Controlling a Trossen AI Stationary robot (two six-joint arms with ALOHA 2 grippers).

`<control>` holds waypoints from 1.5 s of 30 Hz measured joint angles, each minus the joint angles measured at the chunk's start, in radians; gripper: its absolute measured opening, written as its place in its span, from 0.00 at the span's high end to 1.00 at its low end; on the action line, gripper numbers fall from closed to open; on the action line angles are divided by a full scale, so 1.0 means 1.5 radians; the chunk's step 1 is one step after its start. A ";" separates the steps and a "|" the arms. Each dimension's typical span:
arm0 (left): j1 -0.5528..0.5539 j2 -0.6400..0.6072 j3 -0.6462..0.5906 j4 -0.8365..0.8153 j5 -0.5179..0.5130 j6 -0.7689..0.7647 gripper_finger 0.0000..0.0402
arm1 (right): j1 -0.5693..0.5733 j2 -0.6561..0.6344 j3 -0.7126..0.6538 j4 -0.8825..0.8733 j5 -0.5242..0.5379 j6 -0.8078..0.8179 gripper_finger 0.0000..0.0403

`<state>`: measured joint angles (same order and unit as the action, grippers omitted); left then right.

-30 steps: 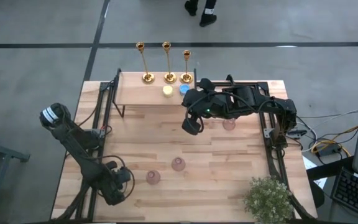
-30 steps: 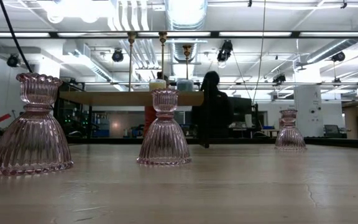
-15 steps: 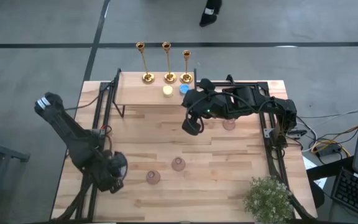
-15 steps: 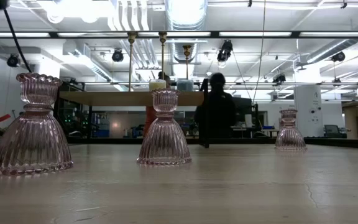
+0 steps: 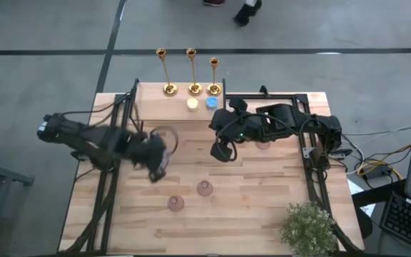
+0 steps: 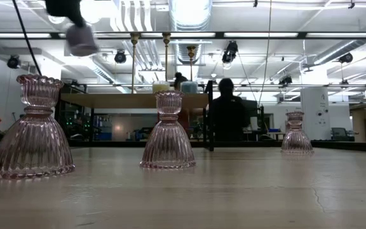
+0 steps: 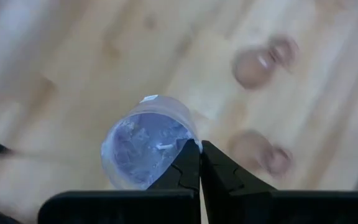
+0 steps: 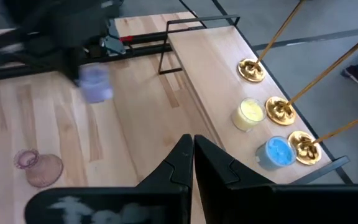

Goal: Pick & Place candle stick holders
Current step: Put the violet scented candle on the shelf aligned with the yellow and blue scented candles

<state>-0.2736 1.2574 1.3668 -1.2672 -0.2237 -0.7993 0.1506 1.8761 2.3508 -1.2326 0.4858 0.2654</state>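
Three gold candlestick holders (image 5: 193, 71) stand on their round bases on a raised wooden shelf (image 5: 155, 111) at the table's far edge; they also show in the right wrist view (image 8: 278, 109). A yellow candle (image 5: 192, 104) and a blue candle (image 5: 210, 102) sit in front of them. My left gripper (image 5: 159, 155) is over the table's left middle, shut on a pale purple candle (image 7: 143, 152), high above the table in the low view (image 6: 81, 39). My right gripper (image 5: 222, 151) is shut and empty, just near of the shelf (image 8: 192, 149). My left gripper pinches the purple candle at its top rim (image 7: 180, 144), on the side nearest the gripper, with the fingertips (image 7: 191, 163) close together. The candle is lifted clear of the table and hangs tilted below the gripper (image 6: 81, 39).
Three pink ribbed glass holders stand on the table: two near the middle front (image 5: 175, 203) (image 5: 205, 188), one under the right arm (image 5: 262, 143). A potted plant (image 5: 309, 227) is at the near right corner. A person walks beyond the far edge (image 5: 248, 11).
My left gripper has swung from the table's near left corner up and toward the table's middle and far edge, carrying the purple candle, which now shows high in the low view. My right gripper has shifted slightly toward the near edge.
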 joint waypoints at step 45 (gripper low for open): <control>0.507 0.296 0.226 -0.002 -0.026 0.559 0.88 | 0.023 -0.002 0.000 0.002 0.010 0.092 0.98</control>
<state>0.4870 1.7009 1.7061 -1.2704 -0.2630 0.0397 0.1856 1.8732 2.3508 -1.2289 0.5003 0.4035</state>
